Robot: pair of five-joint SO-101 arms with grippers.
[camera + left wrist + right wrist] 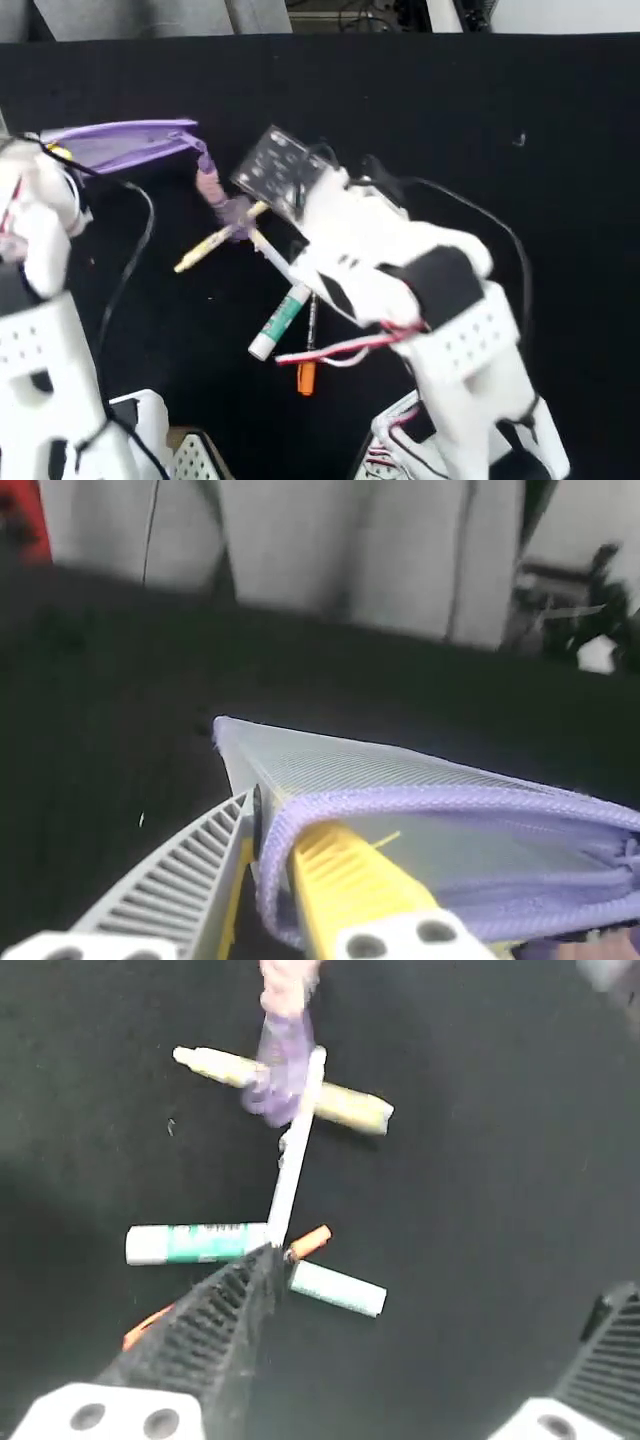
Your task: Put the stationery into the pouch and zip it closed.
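High view, near edge: an orange pen (306,375) lies on the black desk (500,120), closest to the arm bases.
Marker: a green-and-white marker (280,322) lies just beside the orange pen, slanting away from it.
Right end effector (440,1270): the fingers are spread wide apart and hold nothing. It hangs above the scattered stationery, with one dark finger (215,1320) tipped over the spot where the marker meets a white pen (295,1165).
White pen: it runs from the marker toward the far side and crosses a yellow highlighter (215,245).
Pouch's strap (215,195): it lies across the highlighter too, its far end near the pouch's corner.
Pouch (130,140): pale mesh with purple trim, at the far left, beyond all the stationery on the desk. Whether its zip is open cannot be told.
Left end effector (275,820): clamped on the pouch's purple edge, with a yellow finger (340,880) on one face and a grey one on the other.
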